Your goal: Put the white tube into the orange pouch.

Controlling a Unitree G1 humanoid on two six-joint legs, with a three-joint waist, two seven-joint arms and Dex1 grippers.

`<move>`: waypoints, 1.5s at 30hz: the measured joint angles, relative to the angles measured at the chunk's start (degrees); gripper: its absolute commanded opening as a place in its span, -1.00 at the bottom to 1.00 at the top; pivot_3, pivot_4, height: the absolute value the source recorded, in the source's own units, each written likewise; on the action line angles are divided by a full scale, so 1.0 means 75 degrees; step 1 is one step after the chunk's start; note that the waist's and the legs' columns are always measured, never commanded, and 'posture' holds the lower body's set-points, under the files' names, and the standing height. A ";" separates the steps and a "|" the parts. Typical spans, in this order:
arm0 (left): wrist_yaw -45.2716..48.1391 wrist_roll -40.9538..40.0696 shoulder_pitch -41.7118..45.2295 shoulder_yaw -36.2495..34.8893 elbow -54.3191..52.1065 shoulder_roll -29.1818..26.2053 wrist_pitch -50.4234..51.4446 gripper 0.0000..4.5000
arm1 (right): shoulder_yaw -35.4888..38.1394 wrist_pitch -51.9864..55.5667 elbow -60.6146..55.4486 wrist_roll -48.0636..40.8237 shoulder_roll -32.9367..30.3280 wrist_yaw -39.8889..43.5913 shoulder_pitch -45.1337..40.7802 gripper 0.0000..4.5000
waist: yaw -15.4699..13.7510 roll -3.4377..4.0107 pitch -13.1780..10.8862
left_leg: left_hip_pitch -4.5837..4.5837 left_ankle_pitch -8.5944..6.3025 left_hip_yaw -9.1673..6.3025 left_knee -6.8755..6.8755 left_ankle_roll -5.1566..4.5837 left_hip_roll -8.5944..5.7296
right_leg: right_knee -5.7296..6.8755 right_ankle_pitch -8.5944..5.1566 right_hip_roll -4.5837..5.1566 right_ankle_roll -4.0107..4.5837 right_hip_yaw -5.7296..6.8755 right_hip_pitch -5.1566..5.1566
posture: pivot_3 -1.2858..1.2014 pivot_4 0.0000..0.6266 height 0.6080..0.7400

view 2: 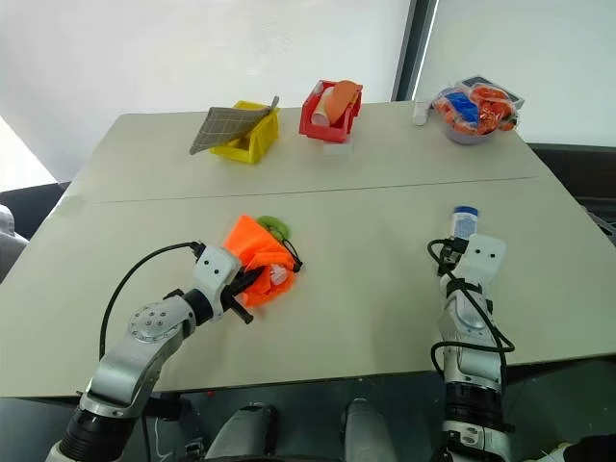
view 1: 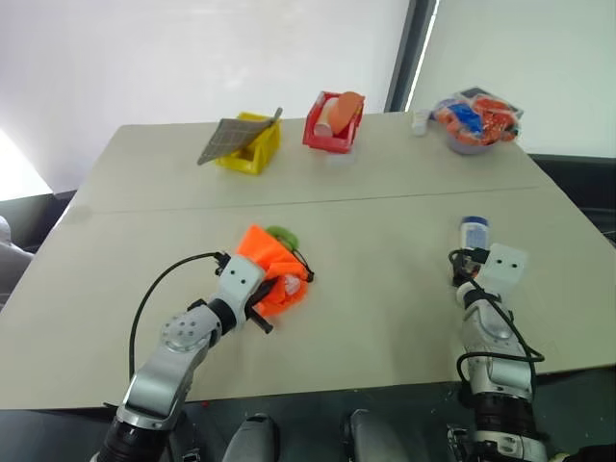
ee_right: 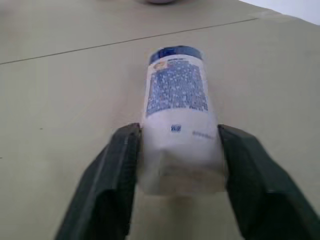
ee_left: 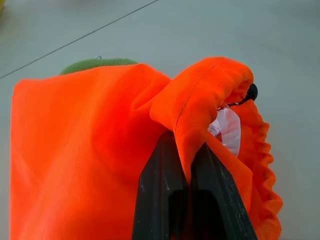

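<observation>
On the left of the pale surface [view 1: 385, 318], my left end effector [ee_left: 192, 175] is clenched on a fold of the orange pouch [view 1: 272, 269] at its gathered rim, holding the mouth toward the middle of the surface; the fabric is soft and limp and I judge it will sag wherever it is not pinched. On the right, my right end effector [ee_right: 175, 165] brackets the white tube [ee_right: 177, 125] at its flat crimped end, fingers at both sides, though I cannot tell whether they press yet. The tube lies flat, long axis running away from me, blue cap at the far end. It looks light, smooth and slightly squeezable, so I would grip the firmer mid-body.
</observation>
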State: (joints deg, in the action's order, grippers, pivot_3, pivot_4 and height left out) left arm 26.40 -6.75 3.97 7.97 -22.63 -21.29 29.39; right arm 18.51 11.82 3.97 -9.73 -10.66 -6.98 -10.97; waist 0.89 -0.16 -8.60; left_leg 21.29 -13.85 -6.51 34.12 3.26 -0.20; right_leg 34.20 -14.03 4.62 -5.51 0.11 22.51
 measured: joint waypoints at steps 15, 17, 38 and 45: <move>0.0005 -0.0208 0.0137 -0.0143 0.0151 0.0083 -0.0050 -1.00 | -0.0913 -0.0245 -0.0862 -0.0253 -0.0747 0.2202 0.0677 -0.05 | -0.0004 0.0017 -0.0010 | 0.0002 0.0000 -0.0001 -0.0001 0.0000 0.0000 | -0.0001 -0.0005 -0.0001 -0.0009 0.0000 0.0001 | 0.03 -0.52 1.00; 0.0020 -0.0369 0.0198 -0.0304 0.0167 0.0109 -0.0038 -1.00 | -0.1133 -0.0195 -0.1455 -0.0812 -0.1181 0.3334 0.1029 -0.05 | -0.0017 0.0013 -0.0012 | 0.0003 0.0000 -0.0002 0.0000 0.0000 0.0000 | -0.0004 -0.0007 -0.0001 -0.0011 0.0001 -0.0002 | 0.03 -0.52 1.00; 0.0392 -0.1426 0.0471 -0.0912 0.0152 0.0022 0.0240 -1.00 | -0.3231 0.2662 -0.4307 -0.3306 -0.2595 0.6499 0.1475 -0.05 | -0.0037 -0.0056 -0.0048 | 0.0012 -0.0002 -0.0003 0.0004 0.0002 0.0000 | -0.0019 -0.0008 0.0002 -0.0012 0.0004 0.0005 | 0.03 -0.52 1.00; 0.0614 -0.1946 0.0431 -0.1139 -0.0381 -0.0321 0.0660 -1.00 | -0.3563 0.2415 -0.3607 -0.2740 -0.2077 0.6401 0.0927 -0.05 | -0.0036 -0.0058 -0.0050 | 0.0012 -0.0002 -0.0004 -0.0001 0.0002 0.0000 | -0.0018 -0.0008 0.0002 -0.0011 0.0004 0.0006 | 0.03 -0.52 1.00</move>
State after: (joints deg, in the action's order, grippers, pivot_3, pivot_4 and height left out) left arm 31.01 -21.34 7.20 -0.57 -25.49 -23.71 34.34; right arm -8.21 29.93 -23.08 -30.28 -26.24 41.03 -4.01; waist 0.62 -0.59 -8.97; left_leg 21.37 -13.87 -6.53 34.11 3.27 -0.20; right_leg 34.06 -14.09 4.64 -5.60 0.13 22.56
